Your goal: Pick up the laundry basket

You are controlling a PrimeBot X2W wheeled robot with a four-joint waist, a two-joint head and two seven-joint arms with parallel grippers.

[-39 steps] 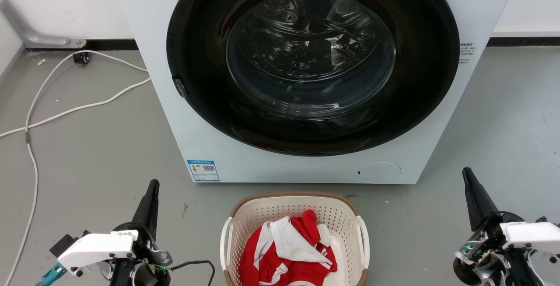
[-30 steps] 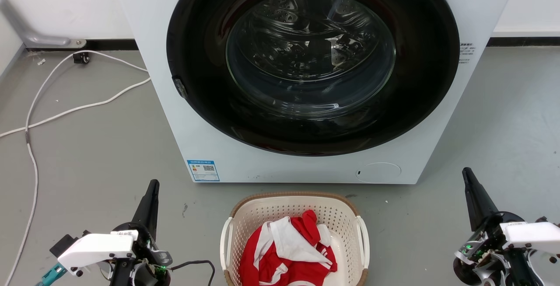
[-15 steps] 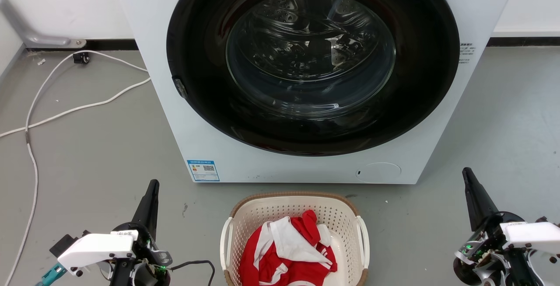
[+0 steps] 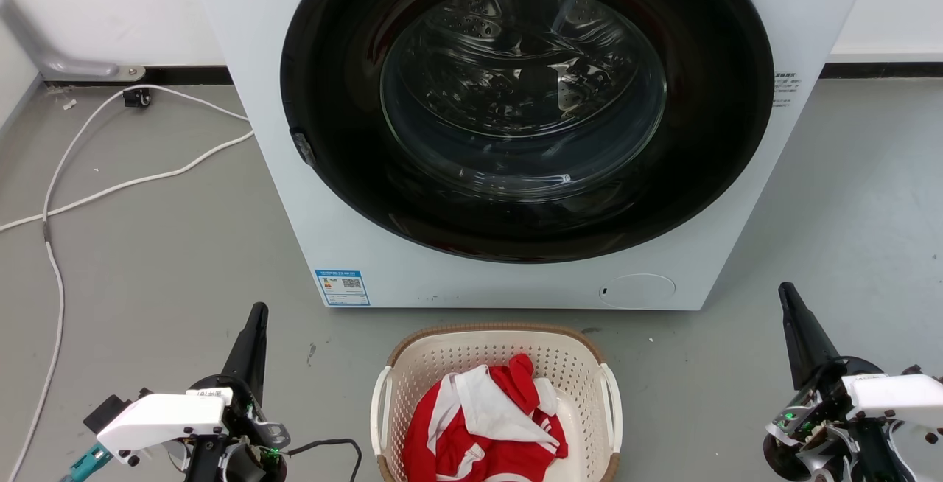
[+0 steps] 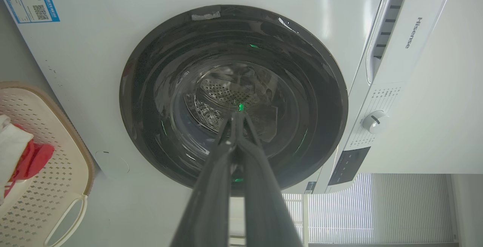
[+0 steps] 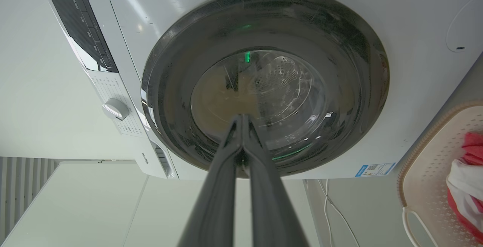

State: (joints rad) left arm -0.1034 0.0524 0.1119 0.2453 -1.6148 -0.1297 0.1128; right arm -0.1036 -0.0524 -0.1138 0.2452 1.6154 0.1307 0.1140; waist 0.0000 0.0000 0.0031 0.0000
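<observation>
The laundry basket (image 4: 442, 359) is cream-white and perforated, with a brown woven rim and white side handles. It stands on the grey floor just before the washing machine, holding red and white clothes (image 4: 486, 423). Its edge also shows at the left of the left wrist view (image 5: 41, 186) and at the right of the right wrist view (image 6: 426, 171). My left gripper (image 4: 258, 310) is shut and empty, well left of the basket. My right gripper (image 4: 785, 289) is shut and empty, well right of it. Both sets of fingers point toward the machine.
A white front-loading washing machine (image 4: 309, 194) with a dark round door (image 4: 527, 102) stands right behind the basket. White cables (image 4: 110, 187) trail across the floor at the left. A black cable (image 4: 331, 444) lies beside my left arm.
</observation>
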